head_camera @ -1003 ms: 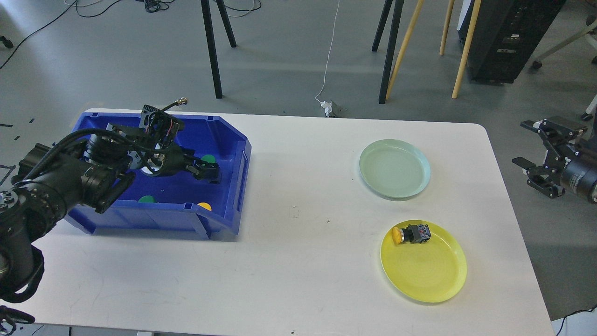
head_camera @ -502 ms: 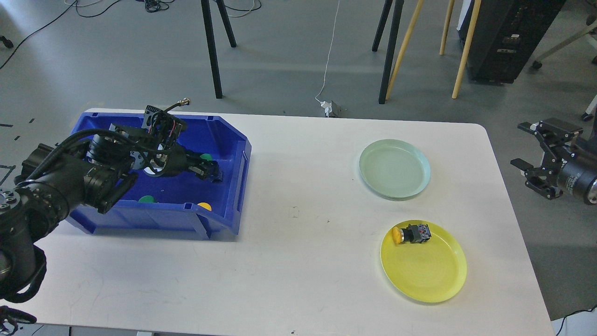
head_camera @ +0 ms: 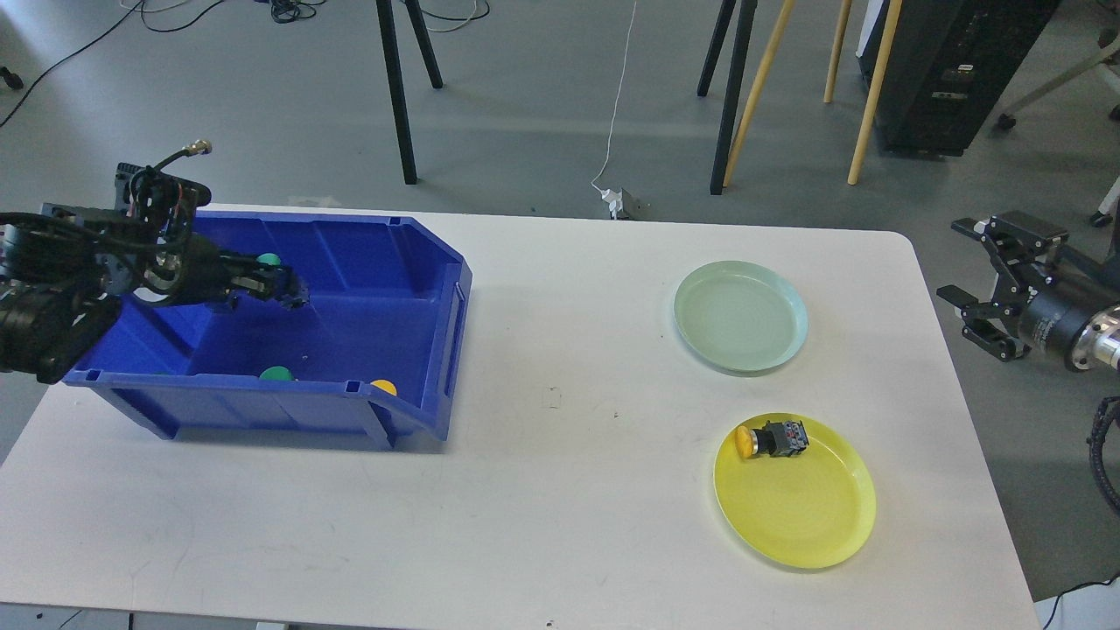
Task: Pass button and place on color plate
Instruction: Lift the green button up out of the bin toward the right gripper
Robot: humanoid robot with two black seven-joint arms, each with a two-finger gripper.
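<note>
My left gripper (head_camera: 282, 289) is over the blue bin (head_camera: 411, 418) at the left. It is shut on a green button (head_camera: 268, 260) and holds it above the bin floor. A second green button (head_camera: 277, 374) and a yellow button (head_camera: 382, 386) lie by the bin's front wall. A pale green plate (head_camera: 739, 317) lies at the right with nothing on it. A yellow plate (head_camera: 796, 507) in front of it carries a yellow-capped button (head_camera: 770, 439) at its back left rim. My right gripper (head_camera: 969, 276) is open beyond the table's right edge.
The white table (head_camera: 560, 490) is bare between the bin and the plates. Stand legs (head_camera: 398, 96), wooden poles (head_camera: 757, 87) and a black cabinet (head_camera: 949, 70) stand on the floor behind the table.
My left gripper has lifted and pulled back to the left, taking the green button from the bin's right side. My right gripper has crept a little toward the table.
</note>
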